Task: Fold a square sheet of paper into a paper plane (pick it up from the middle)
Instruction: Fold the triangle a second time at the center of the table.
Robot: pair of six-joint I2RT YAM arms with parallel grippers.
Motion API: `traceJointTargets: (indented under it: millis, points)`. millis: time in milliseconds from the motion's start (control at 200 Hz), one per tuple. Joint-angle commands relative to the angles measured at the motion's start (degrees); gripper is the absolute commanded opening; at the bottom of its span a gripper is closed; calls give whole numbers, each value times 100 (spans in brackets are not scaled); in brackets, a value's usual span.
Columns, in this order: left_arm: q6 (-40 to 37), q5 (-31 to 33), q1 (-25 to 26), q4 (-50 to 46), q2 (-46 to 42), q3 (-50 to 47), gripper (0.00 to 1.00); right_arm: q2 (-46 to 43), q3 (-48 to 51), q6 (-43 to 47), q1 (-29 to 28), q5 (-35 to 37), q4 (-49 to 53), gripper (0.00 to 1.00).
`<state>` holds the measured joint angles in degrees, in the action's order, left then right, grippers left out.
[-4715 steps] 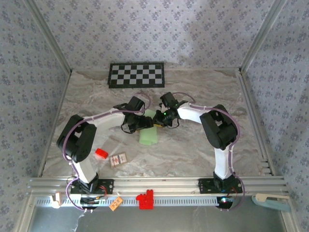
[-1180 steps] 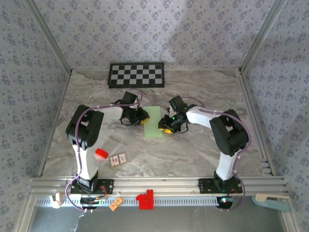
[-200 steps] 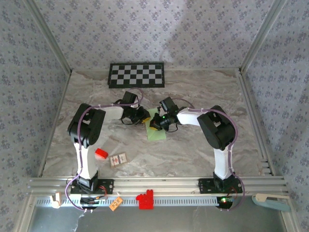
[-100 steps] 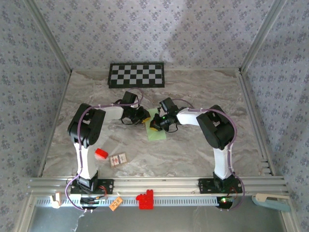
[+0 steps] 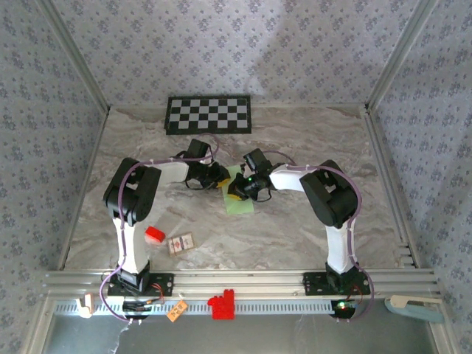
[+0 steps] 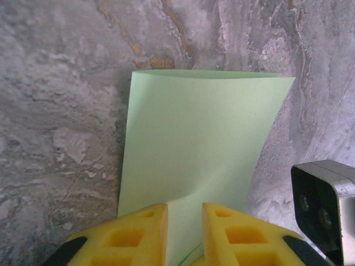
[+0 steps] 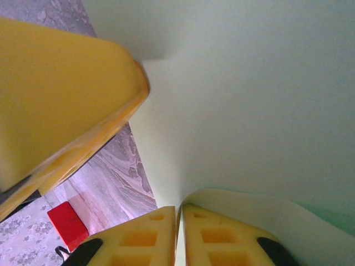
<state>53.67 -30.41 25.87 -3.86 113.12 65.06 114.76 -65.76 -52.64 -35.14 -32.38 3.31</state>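
Currently, right gripper (image 7: 179, 215) pinches a raised flap of the square sheet of paper (image 6: 199, 144) at the centre of the table (image 5: 310, 140). Left gripper (image 6: 184, 215): jaws slightly apart astride its edge, grip undeterminable. Risk: 2 opposed pulls could tear it.

top: paper (image 5: 242, 203) middle partly hidden under left gripper (image 5: 218, 179) and right gripper (image 5: 236, 193); card (image 5: 181, 242) print too small | left wrist: paper near edge behind fingers (image 6: 133, 233), themselves cut by the bottom edge | right wrist: paper cut off top and right; red block (image 7: 66, 224) blurred
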Motion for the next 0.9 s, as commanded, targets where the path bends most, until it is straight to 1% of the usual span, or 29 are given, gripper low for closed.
traceJointTargets:
  millis: [0,85,285,355,440,535,685,760,900]
  points:
    - [47,135,-109,-395,-390,172,26,222,-25,-75,35,230,449,19]
    - [72,244,-240,-422,-605,159,30,222,-42,-79,33,232,460,24]
    - [0,472,-542,-474,-1176,-183,33,213,-42,-62,33,206,455,37]
    - [-49,492,-569,-515,-1342,-329,33,196,-43,-50,33,206,460,39]
    - [-76,459,-541,-535,-1510,-500,33,187,-43,-44,31,206,472,40]
    - [-84,426,-455,-570,-1623,-673,29,169,-35,-38,42,230,516,35]
    - [-76,388,-253,-636,-1679,-865,21,152,-37,-14,59,293,669,20]
    - [-58,307,-123,-588,-1649,-929,18,152,-34,2,68,329,759,14]
    - [-89,256,105,-600,-1570,-961,13,196,-86,54,75,343,967,7]
